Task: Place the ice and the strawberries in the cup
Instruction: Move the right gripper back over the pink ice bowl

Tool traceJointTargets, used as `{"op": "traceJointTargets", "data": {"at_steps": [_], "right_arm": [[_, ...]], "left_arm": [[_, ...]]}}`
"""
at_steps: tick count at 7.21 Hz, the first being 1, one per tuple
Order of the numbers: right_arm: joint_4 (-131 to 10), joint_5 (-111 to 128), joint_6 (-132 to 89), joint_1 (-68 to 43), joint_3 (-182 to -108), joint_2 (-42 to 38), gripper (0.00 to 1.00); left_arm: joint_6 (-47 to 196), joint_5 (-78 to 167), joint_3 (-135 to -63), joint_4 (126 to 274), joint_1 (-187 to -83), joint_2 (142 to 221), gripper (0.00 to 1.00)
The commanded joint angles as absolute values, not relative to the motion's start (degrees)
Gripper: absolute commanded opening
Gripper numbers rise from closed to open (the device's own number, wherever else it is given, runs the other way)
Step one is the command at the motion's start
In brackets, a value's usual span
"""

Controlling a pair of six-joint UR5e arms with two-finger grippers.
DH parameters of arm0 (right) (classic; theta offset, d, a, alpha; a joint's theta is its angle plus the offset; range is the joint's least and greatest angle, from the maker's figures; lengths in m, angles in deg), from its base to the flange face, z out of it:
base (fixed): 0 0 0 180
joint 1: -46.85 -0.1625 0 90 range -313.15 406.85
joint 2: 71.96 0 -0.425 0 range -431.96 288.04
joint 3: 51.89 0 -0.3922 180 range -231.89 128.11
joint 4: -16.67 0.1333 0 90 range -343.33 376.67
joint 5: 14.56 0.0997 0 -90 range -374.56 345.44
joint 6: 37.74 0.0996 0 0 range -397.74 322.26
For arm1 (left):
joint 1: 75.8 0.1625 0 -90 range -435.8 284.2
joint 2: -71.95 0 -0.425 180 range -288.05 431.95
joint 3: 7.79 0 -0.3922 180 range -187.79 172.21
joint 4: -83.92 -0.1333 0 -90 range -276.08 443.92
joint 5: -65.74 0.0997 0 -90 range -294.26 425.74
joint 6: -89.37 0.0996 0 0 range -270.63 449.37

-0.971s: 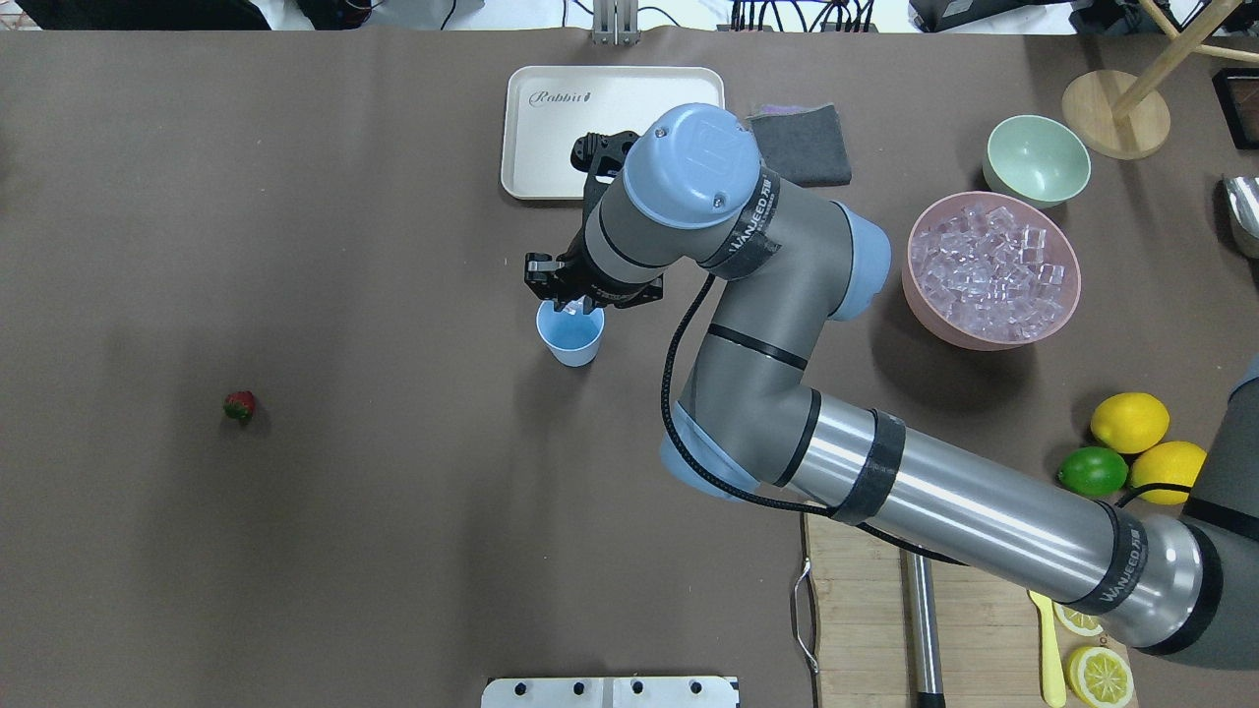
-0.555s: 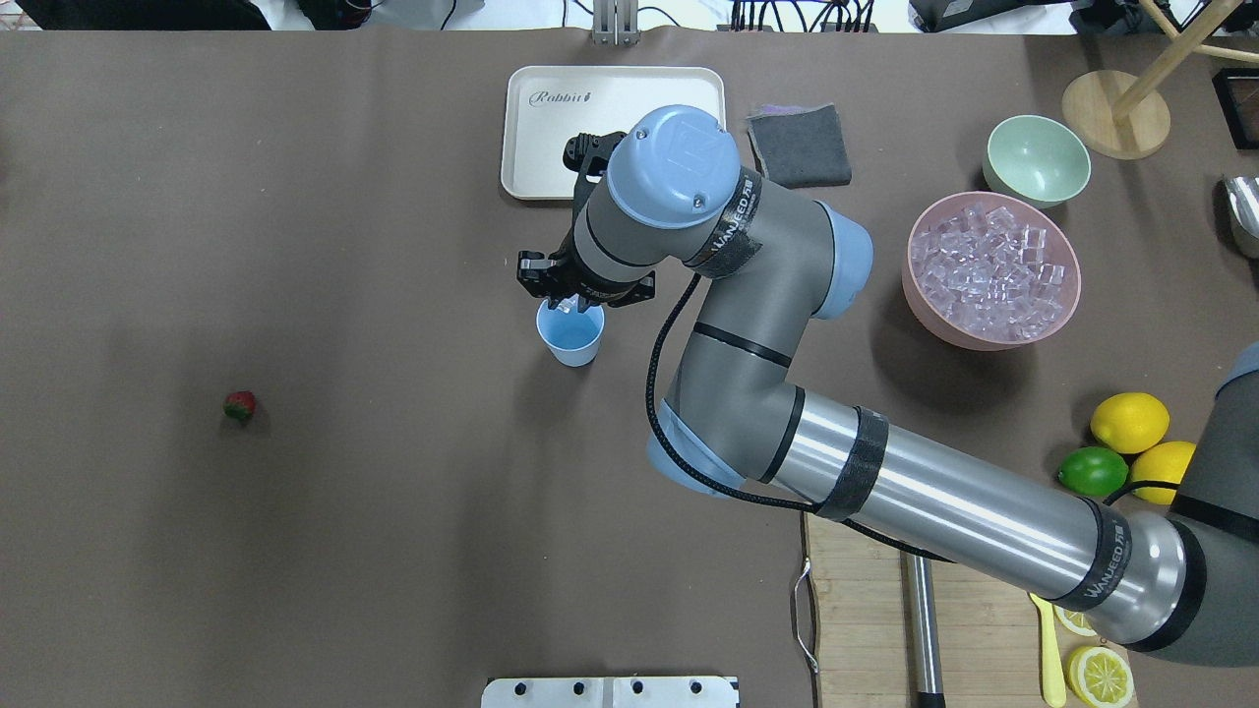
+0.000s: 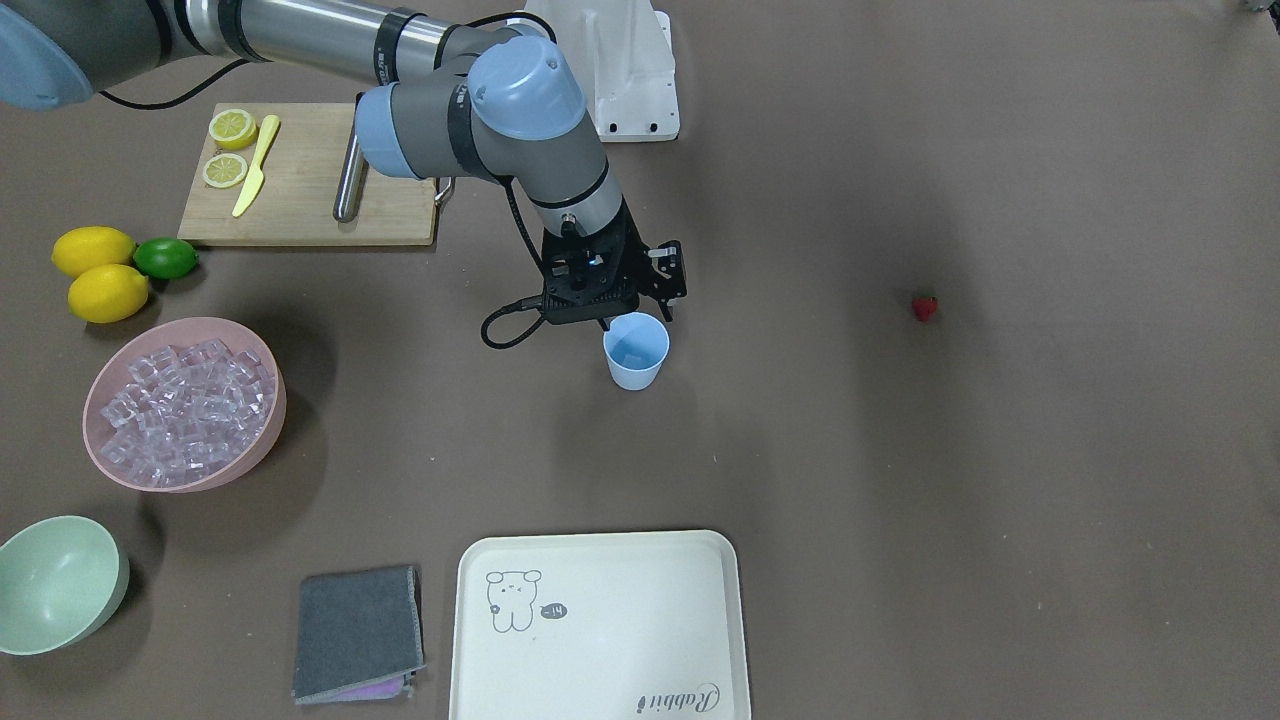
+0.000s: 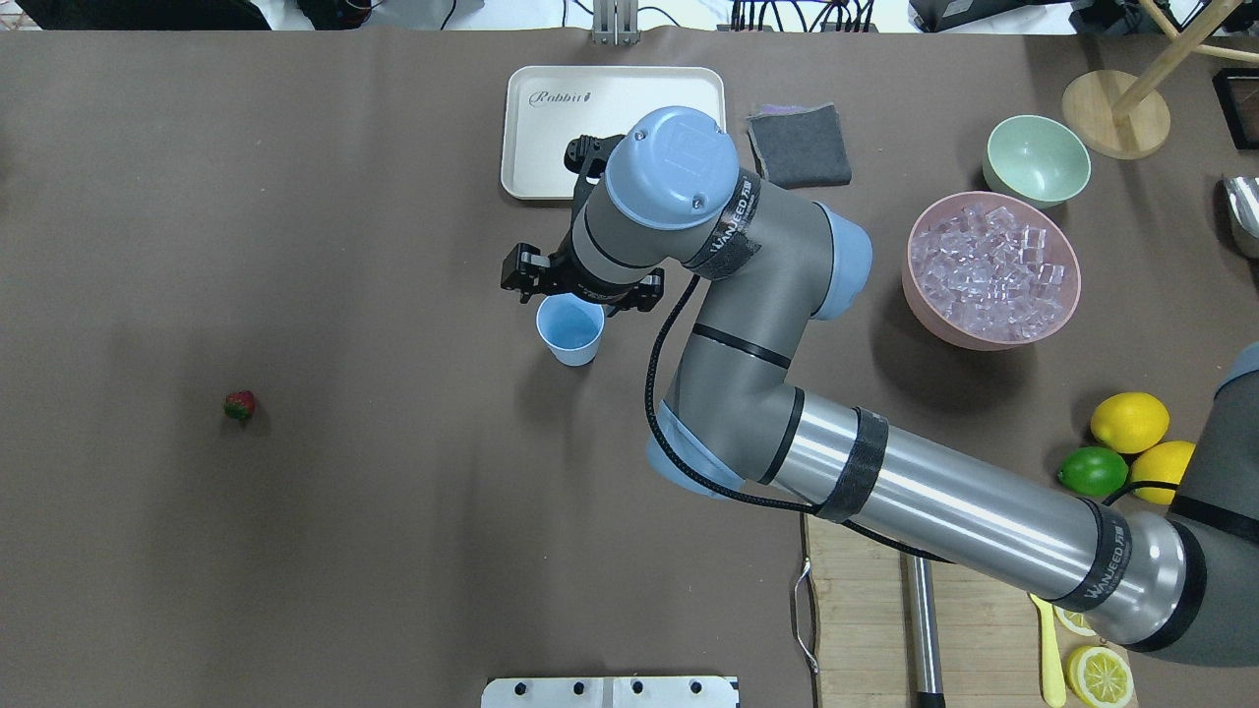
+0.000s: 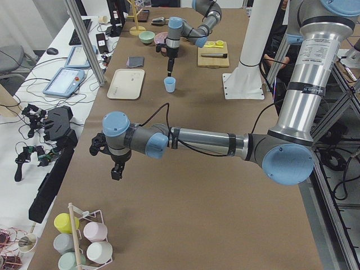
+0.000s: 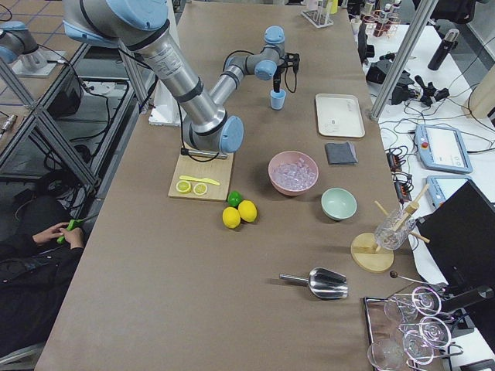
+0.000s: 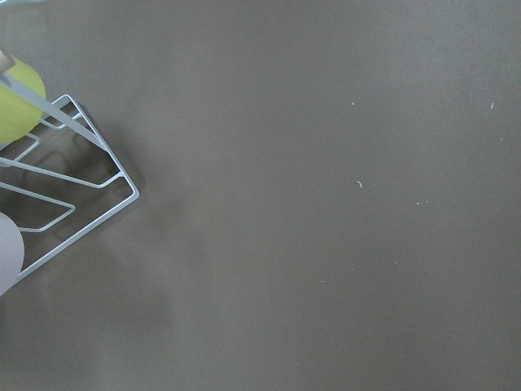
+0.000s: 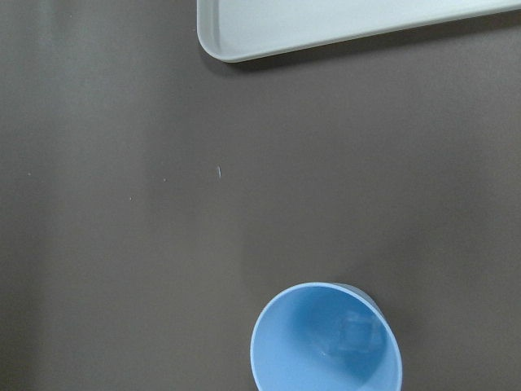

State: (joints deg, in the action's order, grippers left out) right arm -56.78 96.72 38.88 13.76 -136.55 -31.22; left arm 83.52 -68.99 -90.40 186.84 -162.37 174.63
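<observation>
Right arm at the cup, one cube in, berry not yet in.

The small light-blue plastic cup (image 4: 570, 332) stands upright on the brown surface (image 4: 344, 246), near the cream rectangular tray (image 4: 551, 147). One clear ice cube (image 8: 356, 334) lies at the cup's bottom. The right arm's fingers (image 3: 606, 320) hover just above the cup's rim, spread apart, gripping nothing. A heap of clear ice cubes (image 4: 989, 270) fills the large pink bowl (image 4: 984, 341), well apart on the robot's right. The tiny red strawberry with green top (image 4: 239, 404) lies alone on the surface, well apart from the cup on the robot's left. The left arm's fingers (image 5: 115, 171) hang over bare surface near a white wire rack (image 7: 106, 149). I cannot tell how far apart they are.
</observation>
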Motion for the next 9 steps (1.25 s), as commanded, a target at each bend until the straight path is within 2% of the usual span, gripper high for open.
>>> {"op": "traceJointTargets", "data": {"at_steps": [1, 3, 4, 7, 9], "right_arm": [[-61.9, 100.6, 37.8, 9.5, -140.1, -29.7, 0.99], [-75.1, 104.1, 24.2, 3.5, -151.1, -22.8, 0.99], [-77.6, 105.7, 17.3, -0.4, -152.7, -19.5, 0.99], [-77.7, 111.9, -1.4, -11.8, -152.2, -9.2, 0.99], [-77.7, 112.2, -7.2, -15.2, -150.3, -7.2, 0.98]], "left_arm": [[83.5, -69.0, -90.5, 186.8, -162.4, 174.8, 0.98], [83.5, -69.1, -90.6, 186.8, -162.4, 174.9, 0.98], [83.5, -69.1, -90.6, 186.8, -162.4, 174.9, 0.98], [83.5, -69.1, -90.4, 186.8, -162.4, 174.8, 0.98], [83.6, -69.1, -90.4, 186.8, -162.4, 174.7, 0.98]]}}
